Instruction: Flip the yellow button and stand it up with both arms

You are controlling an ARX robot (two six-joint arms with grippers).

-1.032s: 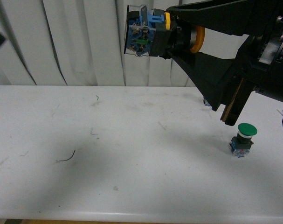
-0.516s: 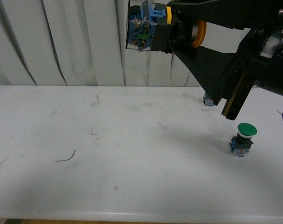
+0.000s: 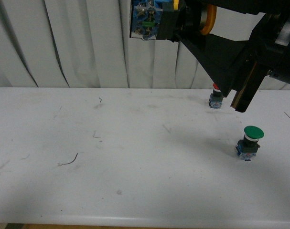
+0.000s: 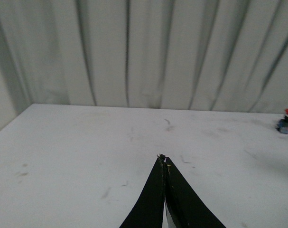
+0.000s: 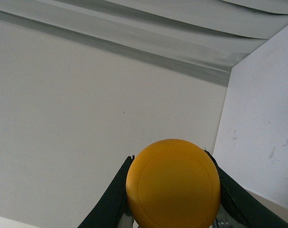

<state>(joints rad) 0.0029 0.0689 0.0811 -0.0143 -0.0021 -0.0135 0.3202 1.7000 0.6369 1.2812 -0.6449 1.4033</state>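
The yellow button (image 3: 156, 19) hangs high over the table at the top of the front view, lying on its side with its bluish contact block pointing left and its yellow cap (image 3: 210, 19) to the right. My right gripper (image 3: 180, 21) is shut on its black body. In the right wrist view the round yellow cap (image 5: 173, 183) fills the space between the right gripper's (image 5: 174, 190) black fingers. My left gripper (image 4: 163, 159) is shut with nothing in it, above the white table (image 4: 77, 156); the left arm does not show in the front view.
A green-capped button (image 3: 250, 142) stands upright on the table (image 3: 135, 167) at the right. A red-capped button (image 3: 216, 98) (image 4: 287, 120) stands near the table's back edge. A white pleated curtain (image 3: 73, 43) hangs behind. Small scraps of wire (image 3: 68, 161) lie on the left.
My right gripper has lifted the yellow button higher, and the arm has moved up and away, uncovering the red-capped button behind it. The green-capped button has stayed put.
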